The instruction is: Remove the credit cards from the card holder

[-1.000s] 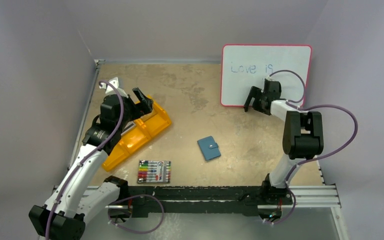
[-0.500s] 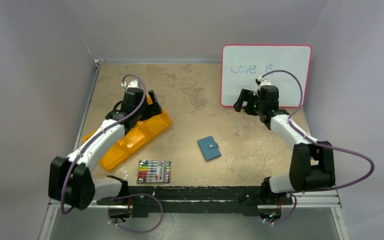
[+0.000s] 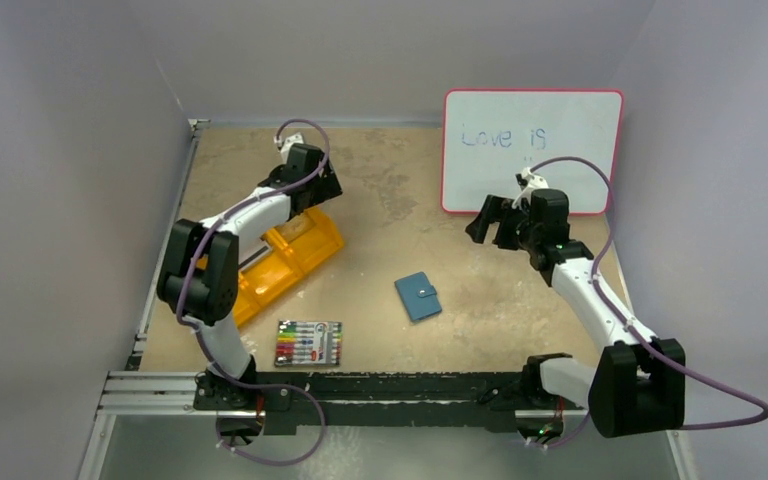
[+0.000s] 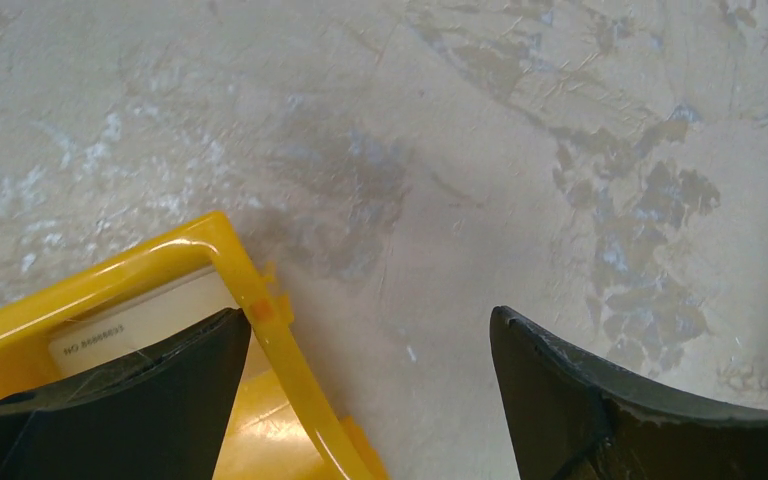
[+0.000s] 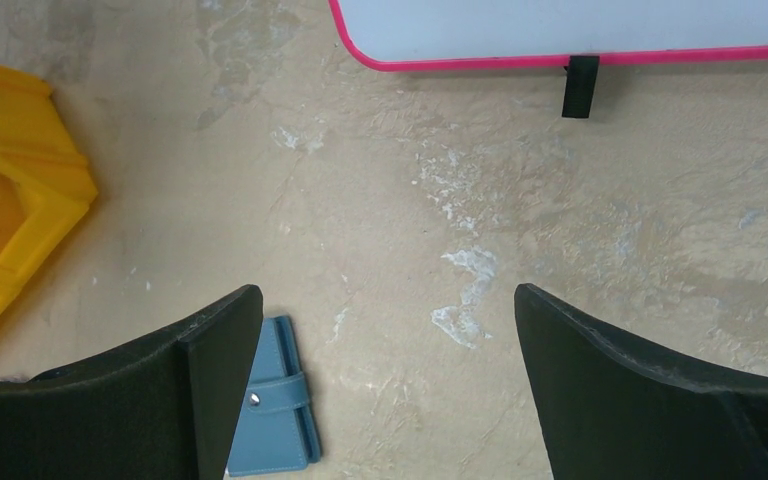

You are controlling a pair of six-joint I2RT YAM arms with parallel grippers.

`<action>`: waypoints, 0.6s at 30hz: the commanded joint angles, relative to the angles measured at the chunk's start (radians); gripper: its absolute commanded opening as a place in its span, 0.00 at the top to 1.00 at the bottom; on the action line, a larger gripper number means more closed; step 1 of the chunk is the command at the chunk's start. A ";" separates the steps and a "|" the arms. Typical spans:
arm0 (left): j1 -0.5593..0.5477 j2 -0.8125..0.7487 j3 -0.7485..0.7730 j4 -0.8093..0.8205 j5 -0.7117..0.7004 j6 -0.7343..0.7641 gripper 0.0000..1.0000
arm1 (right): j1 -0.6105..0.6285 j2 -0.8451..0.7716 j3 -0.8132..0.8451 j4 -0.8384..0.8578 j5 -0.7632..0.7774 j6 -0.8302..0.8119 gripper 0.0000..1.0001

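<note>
Both my grippers stand released and hold nothing; the card holder lies shut on the table.

My left gripper [image 4: 368, 330] has its jaws spread wide: one finger hangs over the far corner of the orange bin [image 4: 222, 250], the other over bare table [image 3: 390, 180]. My right gripper [image 5: 388, 300] is just as wide, over bare table just in front of the whiteboard [image 3: 532, 150], near its lower left corner. The card holder [image 3: 418, 296] lies flat with its snap tab across the cover, apart from both grippers and nearer the right one. It sits right of the marker pack [image 3: 309, 343]. In the right wrist view one finger partly hides it.
</note>
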 commanded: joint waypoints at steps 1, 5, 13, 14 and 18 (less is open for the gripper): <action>-0.003 0.067 0.105 0.072 0.074 0.055 0.13 | 0.004 -0.019 0.003 -0.038 -0.032 -0.025 0.03; -0.004 0.134 0.169 0.047 0.167 0.080 0.17 | 0.005 -0.009 0.000 -0.042 -0.039 -0.027 0.03; -0.070 0.169 0.214 0.096 0.319 0.097 0.21 | 0.006 0.004 -0.009 -0.039 -0.033 -0.022 0.02; -0.087 0.173 0.215 0.105 0.328 0.097 0.22 | 0.004 0.004 -0.011 -0.037 -0.034 -0.022 0.02; -0.158 0.177 0.215 0.131 0.331 0.068 0.22 | 0.006 0.004 -0.021 -0.034 -0.035 -0.018 0.02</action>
